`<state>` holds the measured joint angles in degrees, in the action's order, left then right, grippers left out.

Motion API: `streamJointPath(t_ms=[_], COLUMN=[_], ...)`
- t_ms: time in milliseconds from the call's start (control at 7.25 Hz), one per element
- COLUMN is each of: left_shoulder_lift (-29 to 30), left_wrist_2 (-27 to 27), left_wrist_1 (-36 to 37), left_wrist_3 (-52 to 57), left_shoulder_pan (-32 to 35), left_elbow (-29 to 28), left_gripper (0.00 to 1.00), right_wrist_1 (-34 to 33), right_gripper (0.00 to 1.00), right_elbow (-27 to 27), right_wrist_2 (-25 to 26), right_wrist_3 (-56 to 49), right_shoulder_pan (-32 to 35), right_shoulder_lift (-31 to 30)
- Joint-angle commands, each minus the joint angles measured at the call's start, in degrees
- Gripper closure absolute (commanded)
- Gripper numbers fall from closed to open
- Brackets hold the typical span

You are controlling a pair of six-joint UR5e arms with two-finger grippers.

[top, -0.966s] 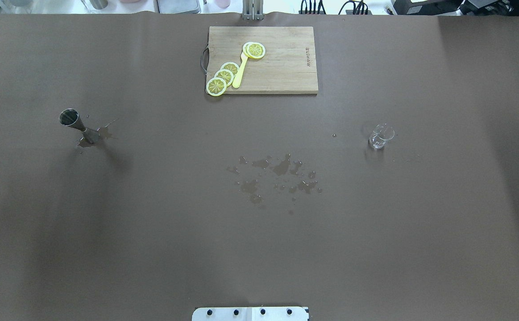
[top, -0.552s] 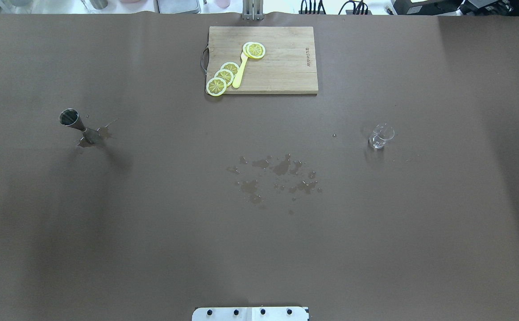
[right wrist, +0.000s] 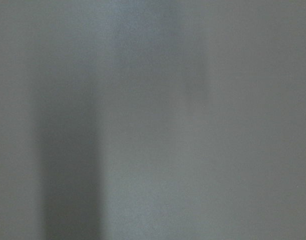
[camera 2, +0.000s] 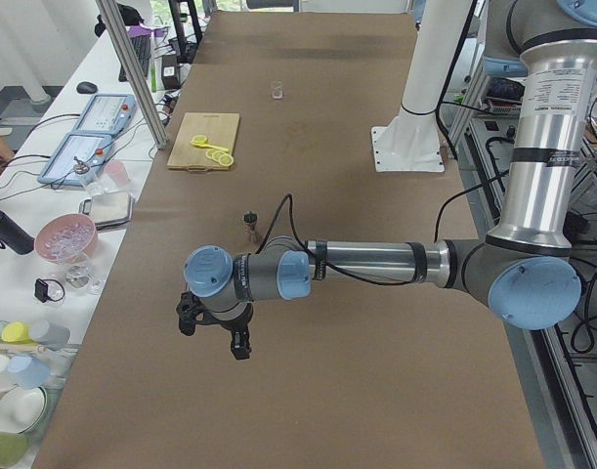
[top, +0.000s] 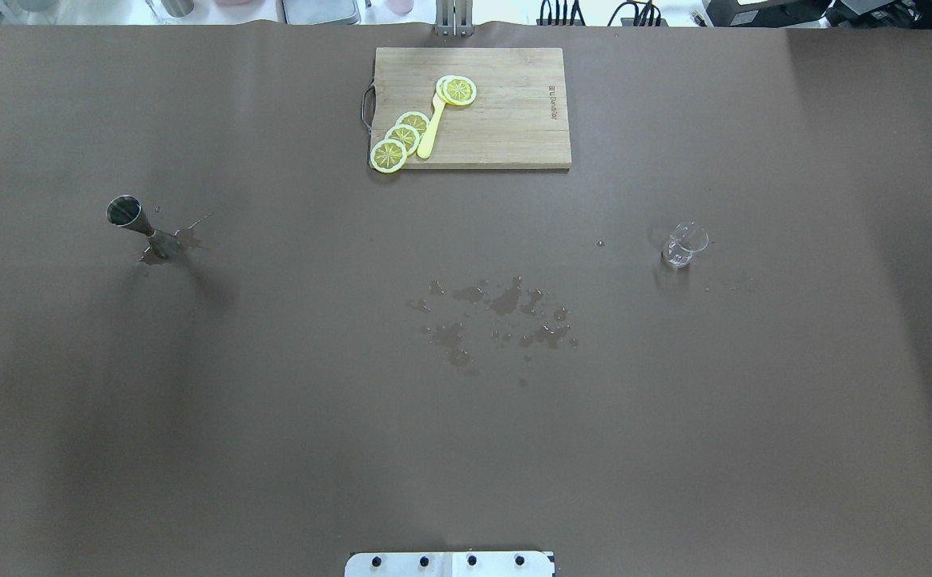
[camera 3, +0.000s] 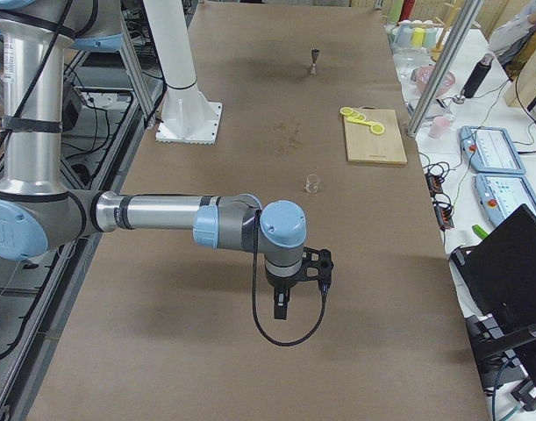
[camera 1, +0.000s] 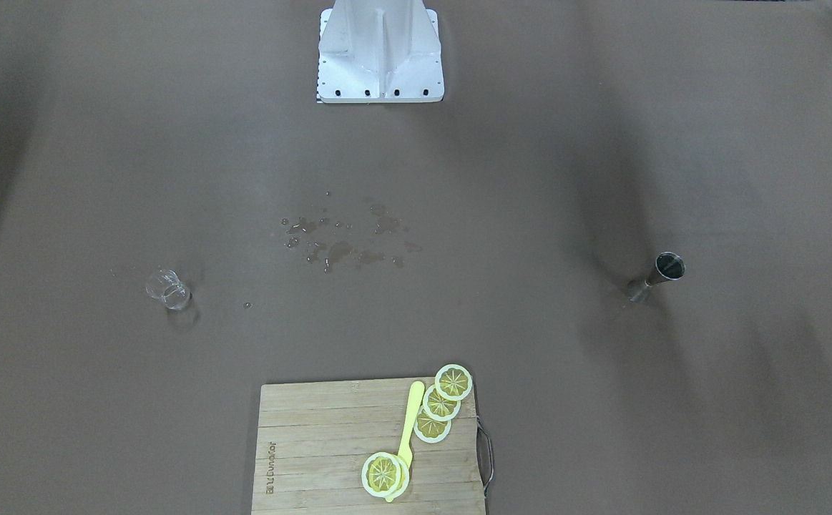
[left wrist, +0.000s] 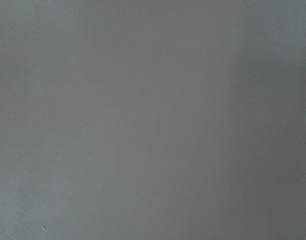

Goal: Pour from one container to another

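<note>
A steel jigger [top: 139, 227] stands upright on the robot's left side of the brown table, with a small wet patch at its foot; the front-facing view shows the same jigger [camera 1: 655, 277] at its right. On the opposite side stands a small clear glass beaker [top: 683, 245] [camera 1: 167, 290]. Neither gripper appears in the overhead or front views. My left gripper [camera 2: 215, 332] hangs over bare table, nearer than the jigger [camera 2: 249, 226]. My right gripper [camera 3: 281, 309] hangs nearer than the beaker [camera 3: 313, 183]. I cannot tell whether either is open or shut. Both wrist views show only blurred table.
Spilled liquid [top: 498, 316] spots the table's middle. A wooden cutting board [top: 506, 120] at the far edge carries lemon slices [top: 401, 138] and a yellow utensil [top: 431, 128]. The robot's base plate [top: 449, 563] is at the near edge. Side benches hold bowls, cups and devices.
</note>
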<state>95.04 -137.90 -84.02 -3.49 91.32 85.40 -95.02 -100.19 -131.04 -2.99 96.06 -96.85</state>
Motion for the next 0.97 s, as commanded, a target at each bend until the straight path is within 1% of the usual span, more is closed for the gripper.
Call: streamJointPath(t_ms=[0, 828], left_shoulder_lift=[0.06, -0.03], left_wrist_2=[0.00, -0.09], left_wrist_1=[0.00, 0.00], left_wrist_3=[-0.03, 0.15], left_shoulder_pan=[0.00, 0.09], left_elbow=[0.12, 0.82], left_gripper=[0.02, 0.02], right_wrist_1=[0.01, 0.01], right_gripper=[0.00, 0.00], right_elbow=[0.00, 0.00], right_wrist_2=[0.00, 0.00], right_wrist_3=[0.00, 0.00], right_shoulder_pan=[0.00, 0.00], right_shoulder_lift=[0.00, -0.09])
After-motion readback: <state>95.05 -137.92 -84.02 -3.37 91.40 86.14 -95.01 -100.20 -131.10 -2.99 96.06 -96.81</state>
